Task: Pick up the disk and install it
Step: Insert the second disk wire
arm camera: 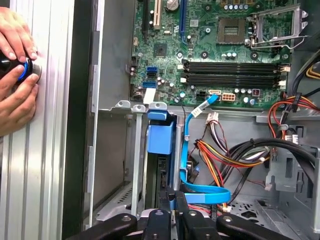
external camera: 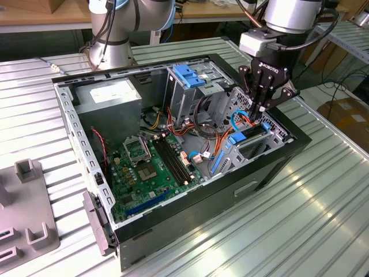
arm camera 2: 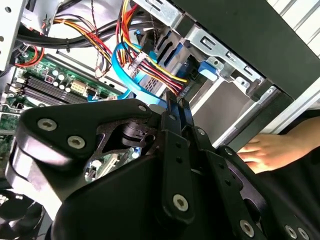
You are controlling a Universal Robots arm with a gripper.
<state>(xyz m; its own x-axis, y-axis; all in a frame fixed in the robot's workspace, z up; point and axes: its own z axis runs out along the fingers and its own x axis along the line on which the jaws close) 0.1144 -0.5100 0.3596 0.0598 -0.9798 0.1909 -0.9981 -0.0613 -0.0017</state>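
Inside the computer case (external camera: 277,167), the gripper (external camera: 258,108) grips the blue cable (arm camera: 161,137).

— Where do we find the computer case (external camera: 271,173)?

— We see it lying open on the desk (external camera: 323,213), with the motherboard (external camera: 153,167) flat on its floor. The power supply (external camera: 109,98) sits in the corner behind the board, toward the exterior view's left.

— And the drive cage (external camera: 196,86)?

— Behind the board, toward the exterior view's right. Nearer us on that side we find the disk (external camera: 249,134) in its bay, the gripper (external camera: 258,108) just above it.
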